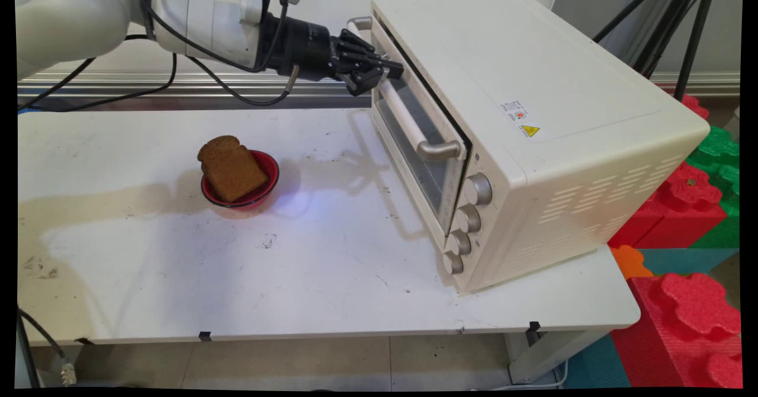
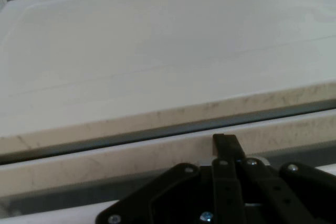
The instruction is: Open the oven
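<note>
The black gripper [image 1: 395, 69] reaches in level from the left and its tips are pressed against the top edge of the door of the cream toaster oven [image 1: 533, 118], just above the door's handle bar [image 1: 414, 125]. In the hand view the fingers [image 2: 226, 145] look drawn together into one narrow tip, with no gap between them and nothing held; this tip lies on the upper rim of the door, right below the dark seam where the door meets the oven's flat top. The door itself seems closed or very nearly so. Four silver knobs [image 1: 466, 222] stand in a column at the near end of the oven front. Well apart from the gripper, on the white table [image 1: 331, 278] to the left of the oven, stands a small red bowl [image 1: 269, 172], and a slice of brown bread [image 1: 231, 167] leans in it, rising over the rim.
</note>
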Motion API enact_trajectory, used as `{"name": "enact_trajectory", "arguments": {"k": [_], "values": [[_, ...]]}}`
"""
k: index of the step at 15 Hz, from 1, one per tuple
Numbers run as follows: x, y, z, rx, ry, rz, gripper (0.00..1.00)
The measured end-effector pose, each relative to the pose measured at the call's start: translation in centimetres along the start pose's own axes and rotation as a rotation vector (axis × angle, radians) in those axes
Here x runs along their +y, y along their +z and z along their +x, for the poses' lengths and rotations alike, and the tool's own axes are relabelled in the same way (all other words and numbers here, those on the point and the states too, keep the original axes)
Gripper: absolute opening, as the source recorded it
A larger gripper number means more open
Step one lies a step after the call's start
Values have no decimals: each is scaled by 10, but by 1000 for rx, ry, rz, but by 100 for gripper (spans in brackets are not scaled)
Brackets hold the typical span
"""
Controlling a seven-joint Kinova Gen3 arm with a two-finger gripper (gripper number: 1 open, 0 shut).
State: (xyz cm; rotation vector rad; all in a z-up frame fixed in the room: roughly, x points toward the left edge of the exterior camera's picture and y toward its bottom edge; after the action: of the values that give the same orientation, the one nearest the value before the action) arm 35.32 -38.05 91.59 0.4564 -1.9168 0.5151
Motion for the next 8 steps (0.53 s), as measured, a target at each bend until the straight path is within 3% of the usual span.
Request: {"name": "enact_trajectory", "arguments": {"k": [8], "values": [[-1, -19, -15, -25, 28, -10, 0]]}}
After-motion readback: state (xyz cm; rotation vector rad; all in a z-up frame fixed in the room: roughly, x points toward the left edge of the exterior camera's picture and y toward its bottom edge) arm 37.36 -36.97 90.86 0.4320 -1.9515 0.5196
